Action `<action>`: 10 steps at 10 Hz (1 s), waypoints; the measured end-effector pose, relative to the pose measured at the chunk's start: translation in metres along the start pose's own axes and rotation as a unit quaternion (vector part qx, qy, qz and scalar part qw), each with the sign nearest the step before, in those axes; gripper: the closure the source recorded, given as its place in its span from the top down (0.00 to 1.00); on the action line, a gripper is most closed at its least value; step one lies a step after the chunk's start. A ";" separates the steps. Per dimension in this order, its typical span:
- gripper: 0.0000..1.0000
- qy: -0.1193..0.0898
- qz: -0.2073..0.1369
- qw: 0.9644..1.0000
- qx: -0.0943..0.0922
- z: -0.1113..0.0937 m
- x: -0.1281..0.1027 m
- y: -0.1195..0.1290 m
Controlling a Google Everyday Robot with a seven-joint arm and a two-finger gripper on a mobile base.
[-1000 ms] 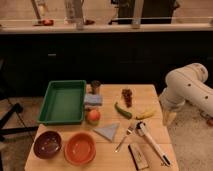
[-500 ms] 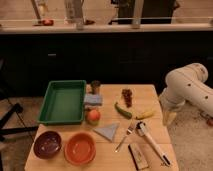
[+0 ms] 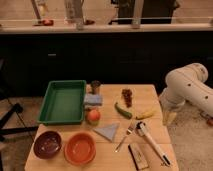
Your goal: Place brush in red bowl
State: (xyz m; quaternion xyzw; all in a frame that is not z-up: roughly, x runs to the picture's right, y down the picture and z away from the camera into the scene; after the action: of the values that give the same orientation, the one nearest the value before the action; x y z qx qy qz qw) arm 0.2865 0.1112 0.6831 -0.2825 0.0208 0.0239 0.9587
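Dark cabinet fronts under a pale counter back a light wooden surface (image 3: 112,156). The white robot arm (image 3: 187,87) bends down off its 3 o'clock edge. Its pincer (image 3: 169,117) hangs just beside that edge, jaws apart and holding nothing.

The long white-handled brush (image 3: 154,146) lies flat at 4 o'clock, slanting towards the near right corner, its far tip close to the edge. A metal fork (image 3: 124,137) lies just left of it, and a short brown wooden block (image 3: 138,156) sits at 5 o'clock by the near edge.

The round orange-red plastic bowl (image 3: 80,148) stands at 7 o'clock, beside a dark purple bowl (image 3: 48,145) at 8 o'clock; both are near the front edge. Bare wood lies between the red bowl and the block.

A green rectangular tray (image 3: 63,101) fills 10 o'clock. A grey-blue triangular cloth (image 3: 107,131) and an orange-red round fruit (image 3: 93,116) sit at centre, and a yellow banana (image 3: 145,114) lies at 3 o'clock.
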 end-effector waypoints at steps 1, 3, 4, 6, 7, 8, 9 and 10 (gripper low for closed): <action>0.77 0.000 0.000 1.000 0.000 0.000 0.000 0.000; 0.77 0.000 0.000 1.000 0.000 0.000 0.000 0.000; 0.77 0.000 0.000 1.000 0.000 0.000 0.000 0.000; 0.77 0.000 0.000 1.000 0.000 0.000 0.000 0.000; 0.77 0.000 0.000 1.000 0.000 0.000 0.000 0.000; 0.77 0.000 0.000 1.000 0.000 0.000 0.000 0.000; 0.77 0.000 0.000 1.000 -0.001 0.000 0.000 0.000; 0.77 0.000 0.005 1.000 -0.003 0.002 0.001 0.002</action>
State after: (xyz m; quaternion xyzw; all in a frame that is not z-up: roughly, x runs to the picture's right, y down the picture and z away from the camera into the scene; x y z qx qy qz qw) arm 0.2871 0.1134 0.6836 -0.2853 0.0222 0.0288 0.9577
